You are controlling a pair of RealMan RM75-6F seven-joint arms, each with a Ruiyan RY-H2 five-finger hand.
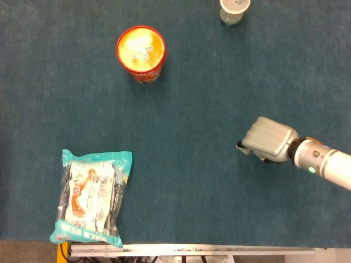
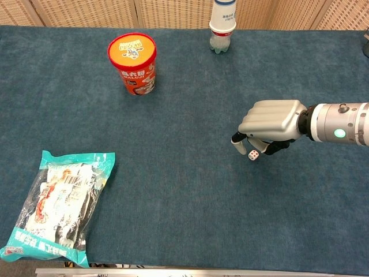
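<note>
The small white die [image 2: 253, 154] lies on the blue table [image 2: 184, 202] under the right hand [image 2: 268, 124], whose curled fingers surround without visibly gripping it, well apart from the noodle cup [image 2: 133, 62], bottle [image 2: 222, 26] and snack bag [image 2: 60, 206].

I see even, bright overhead light; soft faint shadows. Glare on the cup lid [image 1: 140, 47] at 11 o'clock. Both views sharp.
</note>
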